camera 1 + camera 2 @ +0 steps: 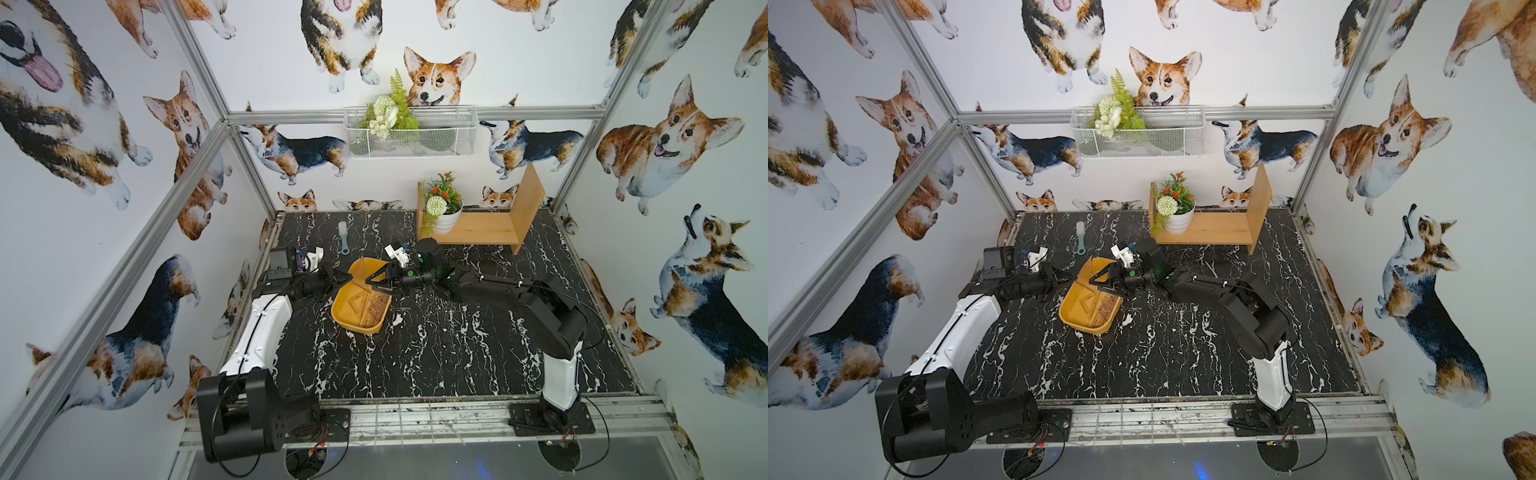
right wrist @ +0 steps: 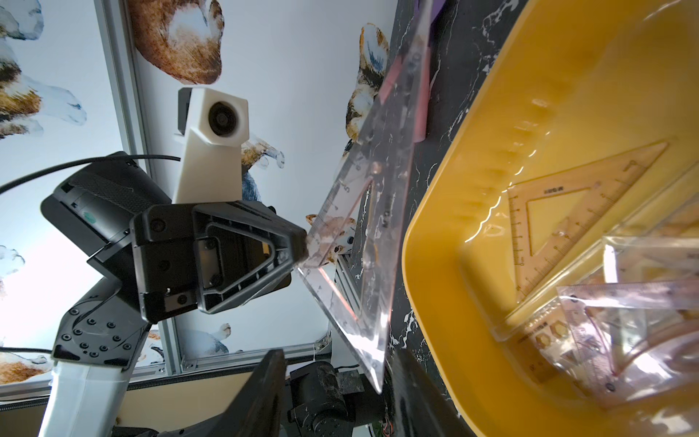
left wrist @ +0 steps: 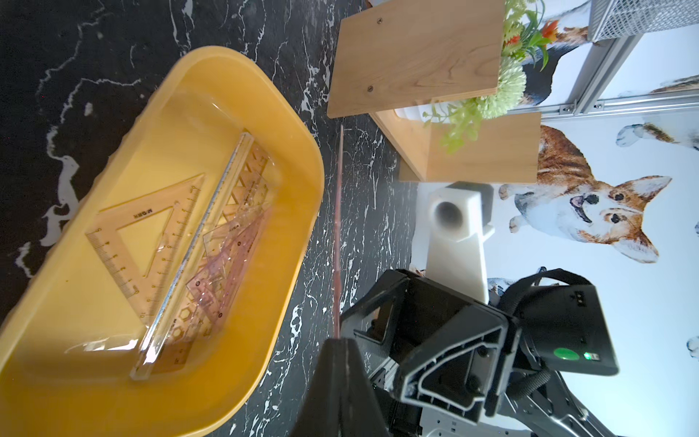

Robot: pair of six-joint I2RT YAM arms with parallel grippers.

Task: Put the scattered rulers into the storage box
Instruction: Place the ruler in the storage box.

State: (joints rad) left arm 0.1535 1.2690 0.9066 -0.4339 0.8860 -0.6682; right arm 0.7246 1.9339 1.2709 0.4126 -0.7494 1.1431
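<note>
Marble tabletop, wooden shelf behind: left gripper clamps set square beside storage box, right gripper gapes.

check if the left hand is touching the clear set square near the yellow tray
Touching. The right wrist view shows the left hand shut on a corner of the clear set square, outside the yellow tray.

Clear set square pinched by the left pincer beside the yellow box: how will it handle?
Likely stiff: the set square looks straight edge-on in the left wrist view, though the left pincer clamps only one corner. Probably slippery, apt to pivot: glossy plastic, grip off centre. Seems thin and light, so releasing it over the storage box should be gentle.
</note>
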